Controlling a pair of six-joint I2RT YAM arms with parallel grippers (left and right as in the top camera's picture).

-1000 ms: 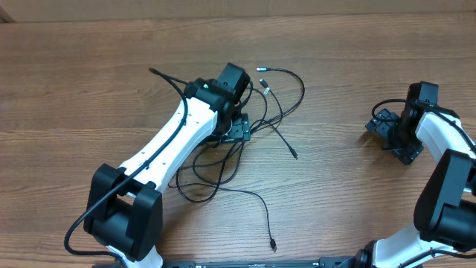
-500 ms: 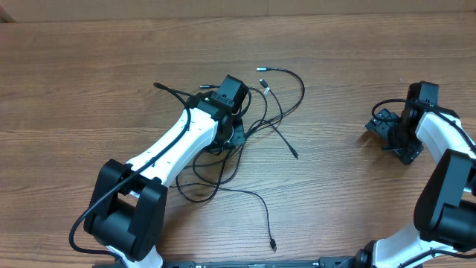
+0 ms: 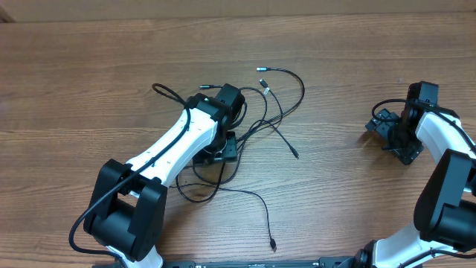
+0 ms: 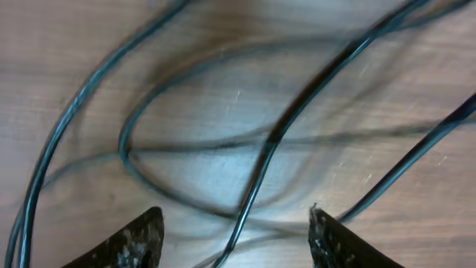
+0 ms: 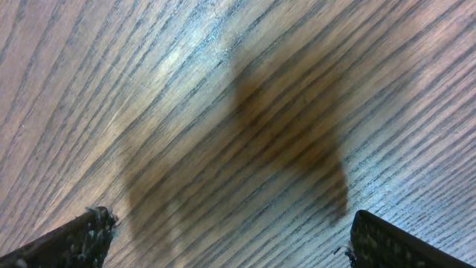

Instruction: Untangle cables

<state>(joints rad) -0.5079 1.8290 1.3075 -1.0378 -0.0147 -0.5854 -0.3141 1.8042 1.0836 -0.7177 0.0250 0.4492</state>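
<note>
1. A wooden table [image 3: 89,89], brown, its grain running side to side, fills the whole overhead view.
2. Thin black cables [image 3: 283,141] lie flat on it near the middle, looped over one another in a loose tangle.
3. One strand [image 3: 266,216] trails out toward the near edge and ends in a small plug [image 3: 273,244].
4. Two silvery tips [image 3: 261,70] rest close together at the tangle's far side.
5. Seen close up, the cords cross over bare wood and cast soft shadows.

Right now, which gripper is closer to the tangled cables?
The left. The left gripper hangs right over the cables, one strand passing between its jaws. The right gripper is far off to the side, over bare table.
</note>
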